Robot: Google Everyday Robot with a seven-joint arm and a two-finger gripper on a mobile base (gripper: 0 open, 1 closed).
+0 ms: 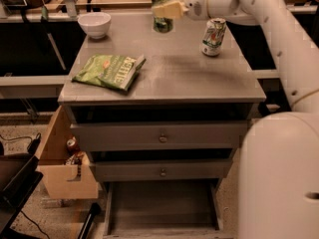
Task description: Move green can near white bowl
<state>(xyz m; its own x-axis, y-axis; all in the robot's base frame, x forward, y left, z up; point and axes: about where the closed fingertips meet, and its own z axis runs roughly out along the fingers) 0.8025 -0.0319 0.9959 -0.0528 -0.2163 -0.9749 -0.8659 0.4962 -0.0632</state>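
The green can (162, 9), dark green with a silver top, is held upright at the back middle of the grey cabinet top (199, 73). My gripper (168, 9) reaches in from the right and is shut on the can, with a pale finger (170, 10) across its front. The can hangs clear above the top. The white bowl (94, 24) stands at the back left corner, about a bowl's width left of the can.
A paler whitish can (214, 36) with green and red marks stands at the back right. A flat green chip bag (109, 70) lies left of centre. The bottom drawer (162, 210) is pulled open. A cardboard box (60, 163) sits at lower left.
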